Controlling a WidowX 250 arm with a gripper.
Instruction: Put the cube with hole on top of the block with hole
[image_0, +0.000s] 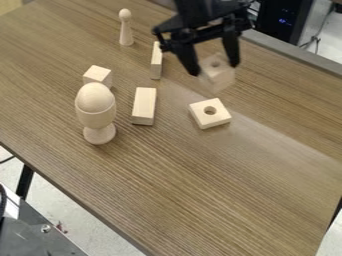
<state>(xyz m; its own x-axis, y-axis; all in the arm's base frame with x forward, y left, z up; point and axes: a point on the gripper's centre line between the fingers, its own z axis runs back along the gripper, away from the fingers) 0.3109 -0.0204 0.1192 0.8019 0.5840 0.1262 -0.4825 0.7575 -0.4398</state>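
The fingers (231, 49) are clamped on the cube with hole (217, 76) — near the block with hole (218, 119).

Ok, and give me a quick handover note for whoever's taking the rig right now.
Gripper: has the cube with hole between its fingers, over the table.
Block with hole: flat on the table, hole facing up, nearer the camera than the cube.
Done: cube picked up, by the look of it clear of the table.
Left: bring it over the block, lower it on top, let go, back the gripper away.
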